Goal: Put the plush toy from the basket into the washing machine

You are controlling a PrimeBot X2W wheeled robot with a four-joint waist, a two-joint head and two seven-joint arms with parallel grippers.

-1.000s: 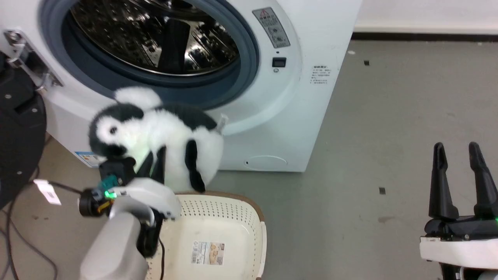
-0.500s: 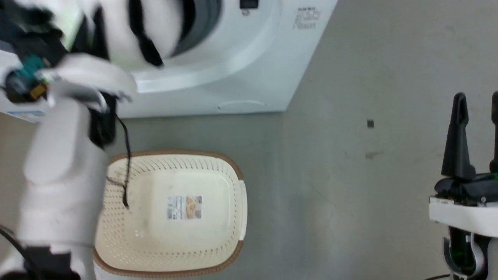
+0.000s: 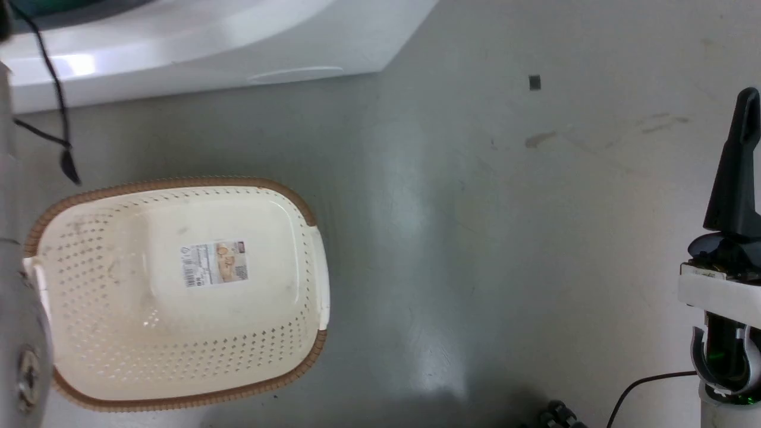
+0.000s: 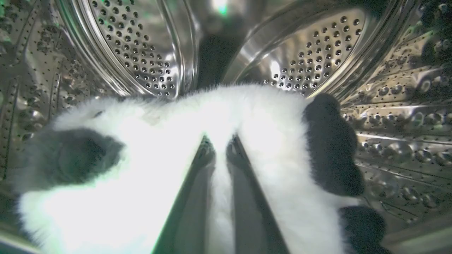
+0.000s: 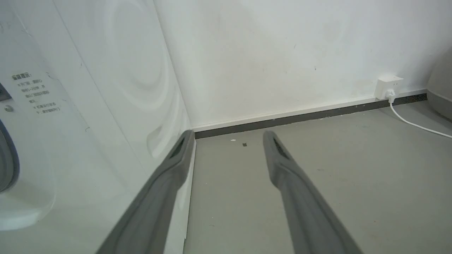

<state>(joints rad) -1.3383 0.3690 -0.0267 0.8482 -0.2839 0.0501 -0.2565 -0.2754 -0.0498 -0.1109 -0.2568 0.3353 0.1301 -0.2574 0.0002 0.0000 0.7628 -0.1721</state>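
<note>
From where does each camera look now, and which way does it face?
Head view: on the head, facing down at the basket and the base of the washing machine; a right finger and pale left arm show.
Left wrist view: inside the steel drum, facing its back; the left gripper pinches the plush toy.
Right wrist view: low, facing the wall; the right gripper stands open.
Head and right wrist views share the washing machine.

The toy (image 4: 169,158) filled the drum's (image 4: 141,53) lower frame; free room lay above. Floor (image 3: 475,238) right of the basket (image 3: 178,181) lay open.
</note>
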